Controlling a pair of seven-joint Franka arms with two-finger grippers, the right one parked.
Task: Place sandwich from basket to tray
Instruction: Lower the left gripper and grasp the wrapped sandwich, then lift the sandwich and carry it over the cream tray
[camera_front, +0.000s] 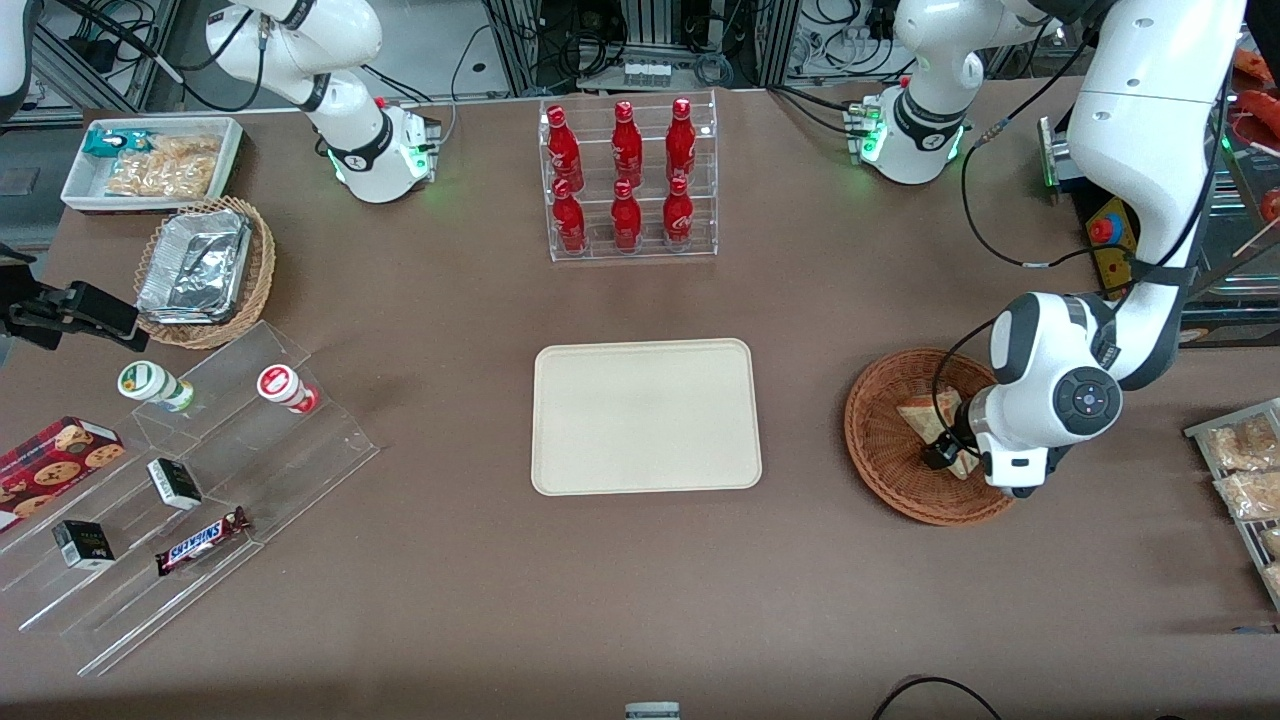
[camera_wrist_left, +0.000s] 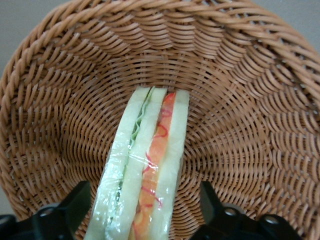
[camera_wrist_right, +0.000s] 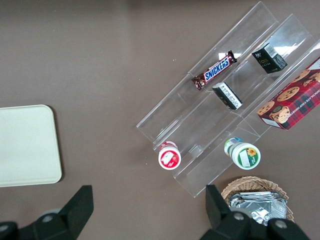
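The gripper (camera_wrist_left: 145, 212) hangs released inside the basket (camera_wrist_left: 250, 125), one finger each side of the sandwich (camera_wrist_left: 145, 170), whose long axis runs straight between them.

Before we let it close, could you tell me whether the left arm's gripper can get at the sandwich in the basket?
Probably yes: the gripper is open, straddling the sandwich inside the basket, nothing between.

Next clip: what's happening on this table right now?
The working arm's claw is lowered into the round reddish-brown wicker basket, open, with a finger on each side of the clear-wrapped triangular sandwich. The sandwich lies in the basket, not lifted. The flat cream rectangular tray, toward the table's middle, has nothing on it.
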